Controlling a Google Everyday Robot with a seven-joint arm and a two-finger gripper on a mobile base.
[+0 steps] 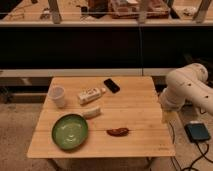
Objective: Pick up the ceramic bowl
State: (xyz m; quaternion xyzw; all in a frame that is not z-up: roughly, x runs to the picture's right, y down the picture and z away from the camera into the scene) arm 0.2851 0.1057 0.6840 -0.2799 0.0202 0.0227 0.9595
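Note:
The ceramic bowl (70, 131) is wide, shallow and glossy green, with a darker rim. It sits upright on the front left part of the wooden table (140, 107). My white arm (187, 89) is off the table's right edge. My gripper (167, 117) hangs at the arm's lower end, just beside the right edge of the table and far to the right of the bowl. It holds nothing that I can see.
On the table are a white cup (58, 96), a pale bottle lying on its side (90, 95), a black phone (111, 85), a small pale piece (92, 112) and a reddish-brown item (118, 132). A black device with cables (198, 132) lies on the floor at right. A dark counter runs behind.

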